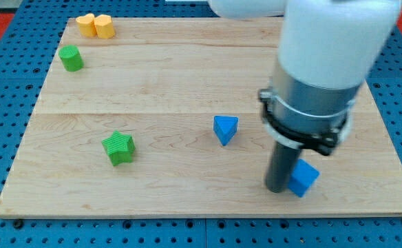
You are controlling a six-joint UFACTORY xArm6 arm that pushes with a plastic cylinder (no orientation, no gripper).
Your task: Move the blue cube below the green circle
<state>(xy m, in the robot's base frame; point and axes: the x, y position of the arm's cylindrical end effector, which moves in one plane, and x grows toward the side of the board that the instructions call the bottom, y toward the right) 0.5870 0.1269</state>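
1. The rod has no claw to release or clench; the tip sits touching, or nearly touching, the left side of the blue cube, near the board's bottom right.
2. The green circle stands well apart at the view's upper left, so the cube has a long way to travel.
3. Risk: the tip is on the cube's left, so pushing from here would drive it rightward off the board.
4. Risk: a leftward route passes the blue triangle and green star, which could be knocked.
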